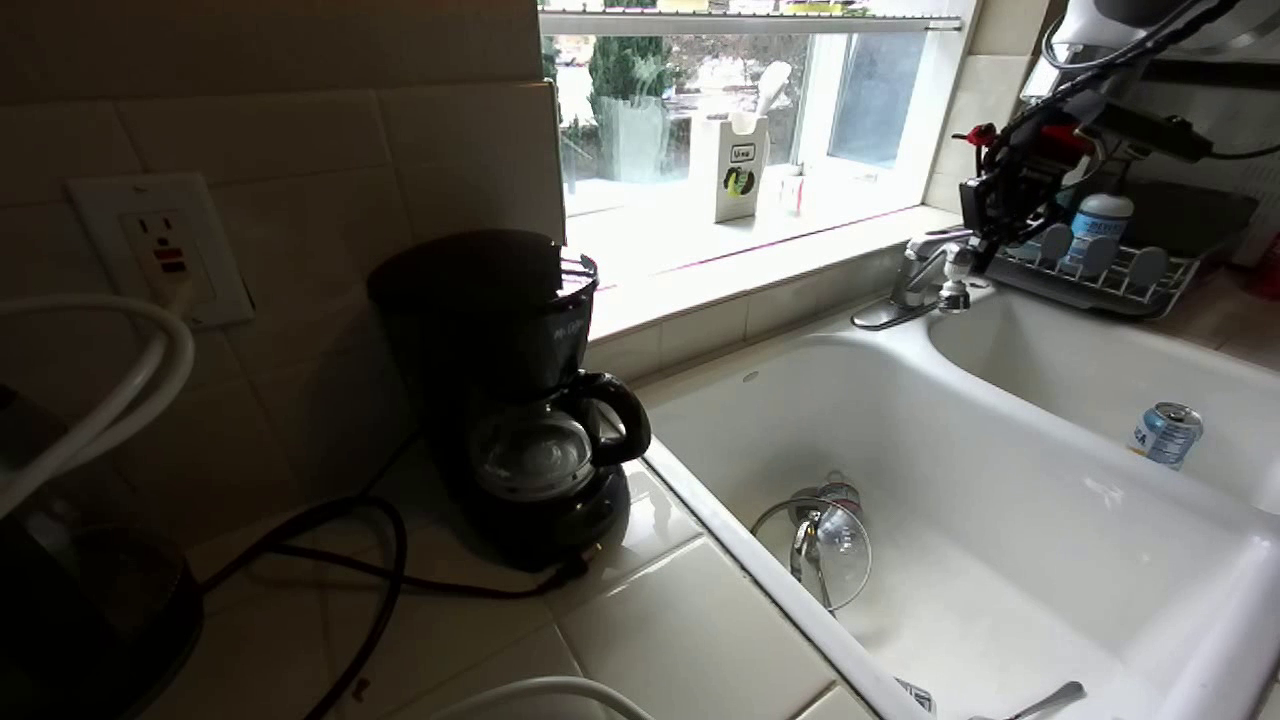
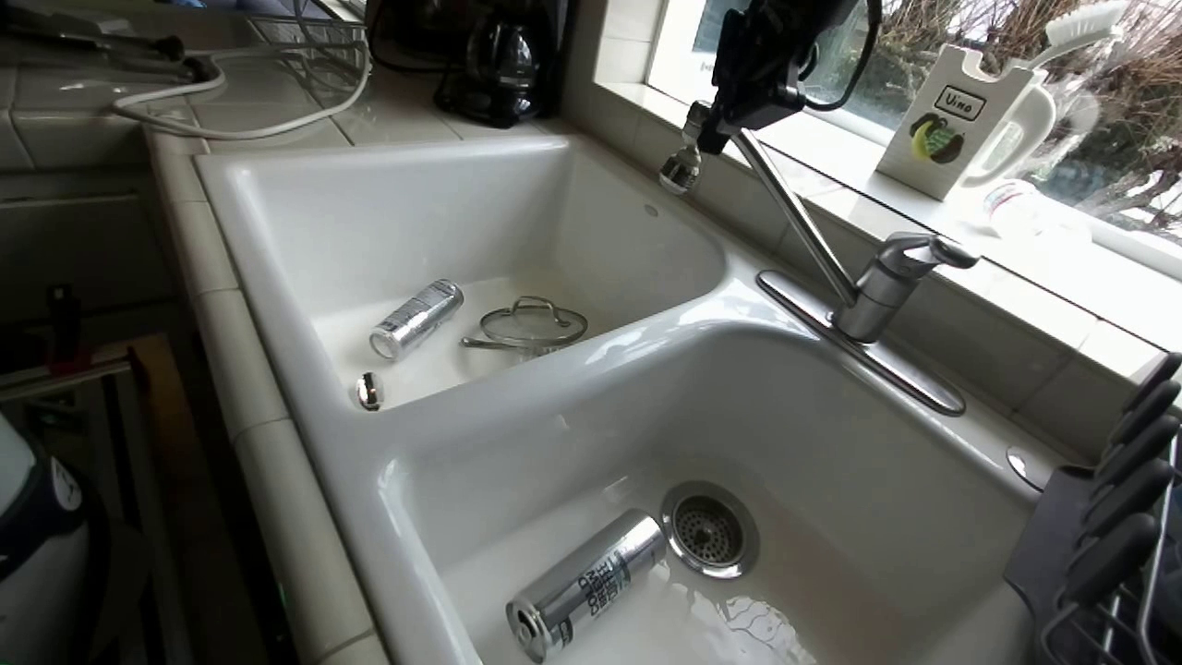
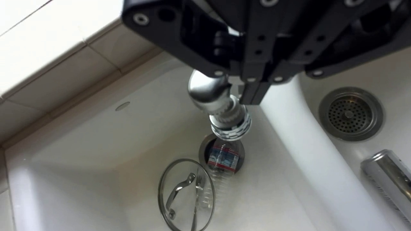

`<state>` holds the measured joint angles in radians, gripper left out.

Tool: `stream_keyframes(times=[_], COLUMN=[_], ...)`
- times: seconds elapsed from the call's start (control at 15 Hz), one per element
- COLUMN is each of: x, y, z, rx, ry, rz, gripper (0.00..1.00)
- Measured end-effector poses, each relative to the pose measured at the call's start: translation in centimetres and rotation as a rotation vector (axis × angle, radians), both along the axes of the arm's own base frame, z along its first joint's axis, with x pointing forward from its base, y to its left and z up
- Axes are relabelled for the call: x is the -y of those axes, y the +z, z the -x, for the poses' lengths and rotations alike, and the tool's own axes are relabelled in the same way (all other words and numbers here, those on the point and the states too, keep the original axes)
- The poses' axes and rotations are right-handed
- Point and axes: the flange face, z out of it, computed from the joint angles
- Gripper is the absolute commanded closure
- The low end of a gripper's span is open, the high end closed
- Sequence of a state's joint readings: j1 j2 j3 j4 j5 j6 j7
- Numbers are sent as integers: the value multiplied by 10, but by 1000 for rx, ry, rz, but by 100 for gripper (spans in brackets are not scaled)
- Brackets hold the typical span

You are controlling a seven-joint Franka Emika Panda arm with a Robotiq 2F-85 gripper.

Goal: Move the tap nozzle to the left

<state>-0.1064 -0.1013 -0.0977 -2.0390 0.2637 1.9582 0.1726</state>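
Currently beside tip of nozzle (image 2: 796, 217) with gripper (image 3: 254, 98) pressed together on nothing, so could skid over or past it if pushing too high or off-angle.

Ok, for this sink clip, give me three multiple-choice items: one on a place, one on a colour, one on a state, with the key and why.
1. Where does the glass lid lie? A) On the windowsill; B) In the basin nearer the coffee maker; C) In the dish rack.
2. What colour is the coffee maker? A) Black; B) White; C) Red.
3. How does the gripper stand? A) Wide open; B) Clamped on a can; C) Shut, beside the tap nozzle.

1: B, both exterior views show it there.
2: A, it looks black in both exterior views.
3: C, the wrist view shows its fingertips together, the tap nozzle to one side.
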Motion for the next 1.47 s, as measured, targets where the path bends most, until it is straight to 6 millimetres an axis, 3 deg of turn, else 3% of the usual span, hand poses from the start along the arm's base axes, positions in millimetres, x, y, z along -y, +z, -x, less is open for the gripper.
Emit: stream_keyframes(times=[0.53, 0.67, 0.87, 0.93, 1.07, 1.47], x=[-31, -36, -60, -67, -78, -104], y=[-3, -2, -3, -1, 7, 59], z=[-3, 0, 11, 17, 32, 88], rx=[135, 123, 19, -22, -99, -210], ry=[0, 24, 40, 36, 29, 75], rz=[1, 29, 78, 103, 163, 274], gripper=[100, 100, 100, 76, 67, 22])
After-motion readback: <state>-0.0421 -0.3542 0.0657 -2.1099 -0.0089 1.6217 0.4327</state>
